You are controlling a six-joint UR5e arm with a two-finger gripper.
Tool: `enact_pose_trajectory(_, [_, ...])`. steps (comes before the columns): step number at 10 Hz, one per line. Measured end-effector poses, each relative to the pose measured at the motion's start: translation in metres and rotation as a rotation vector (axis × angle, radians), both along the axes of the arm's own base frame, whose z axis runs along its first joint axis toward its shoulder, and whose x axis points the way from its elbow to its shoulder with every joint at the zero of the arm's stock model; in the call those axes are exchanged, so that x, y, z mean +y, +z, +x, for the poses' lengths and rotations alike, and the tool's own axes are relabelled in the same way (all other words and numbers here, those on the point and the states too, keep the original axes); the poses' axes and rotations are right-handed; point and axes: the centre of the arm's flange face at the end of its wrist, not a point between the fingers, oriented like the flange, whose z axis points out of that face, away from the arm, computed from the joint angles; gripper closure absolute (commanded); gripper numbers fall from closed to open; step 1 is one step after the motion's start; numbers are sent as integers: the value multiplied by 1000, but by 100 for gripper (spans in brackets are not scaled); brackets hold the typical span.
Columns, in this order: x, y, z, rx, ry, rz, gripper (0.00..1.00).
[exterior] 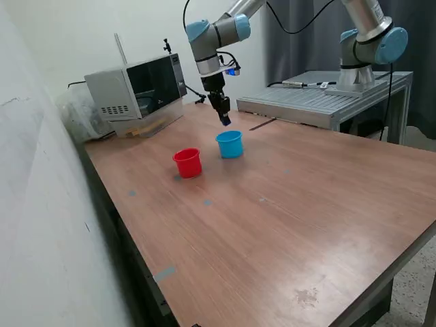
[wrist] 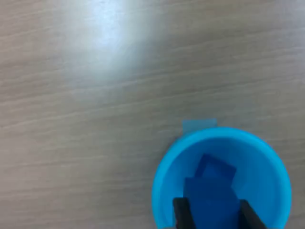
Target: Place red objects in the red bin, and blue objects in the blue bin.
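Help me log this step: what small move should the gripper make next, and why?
Probably open: the gripper holds a small dark blue cube directly above the light blue plastic cup, where another blue cube already lies.

Nothing legible here: no text, label, brand, number or sign reads in either view at this moment.

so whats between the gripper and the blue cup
Nothing but air, by the exterior view: gripper holds a blue cube over the blue cup.
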Motion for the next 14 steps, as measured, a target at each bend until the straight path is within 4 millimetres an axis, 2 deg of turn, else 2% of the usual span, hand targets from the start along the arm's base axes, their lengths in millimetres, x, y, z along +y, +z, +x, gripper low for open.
enact_pose_trajectory(5, [-8, -10, -1, 11, 15, 2, 100])
enact_pose_trajectory(6, [-9, -12, -3, 11, 17, 2, 0])
enact_pose_trajectory(9, [-9, -19, -5, 8, 23, -1, 0])
enact_pose_trajectory(12, [-10, -17, -8, 14, 27, 4, 0])
enact_pose_trajectory(13, [-16, -13, -11, 14, 31, 6, 0])
enact_pose_trajectory(14, [-30, -3, -11, -4, 30, 2, 0])
